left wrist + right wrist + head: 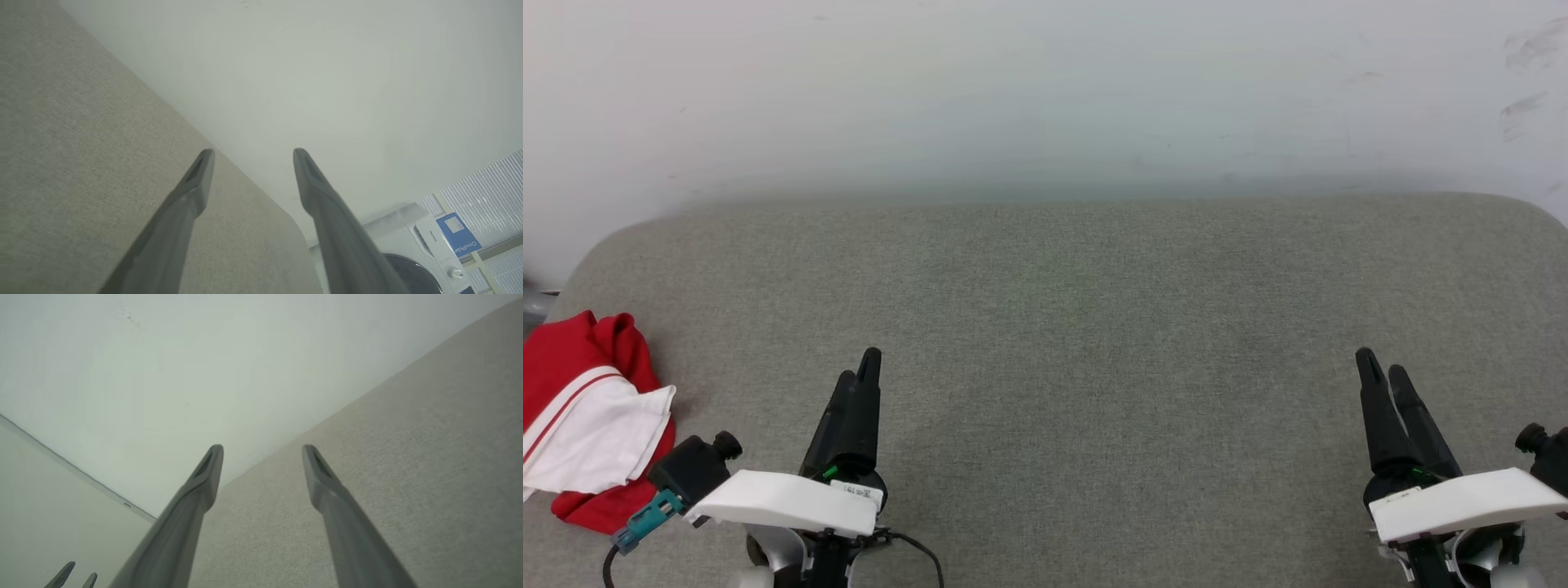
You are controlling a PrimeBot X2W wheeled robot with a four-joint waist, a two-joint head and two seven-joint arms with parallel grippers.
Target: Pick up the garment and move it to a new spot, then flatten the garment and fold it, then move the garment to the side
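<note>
Lying crumpled at the left edge of the cushion (1054, 327) — the garment (588, 425).

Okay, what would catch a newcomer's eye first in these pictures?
The red-and-white garment, bunched at the left edge of the grey surface, stands out most. Next come the left gripper and right gripper, both open and empty, low at either side of the head view.

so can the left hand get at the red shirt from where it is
Probably yes. The garment lies bunched beside the wrist of the open left hand, nothing between them. The fingers point away from it, so the arm must pull back and turn left.
</note>
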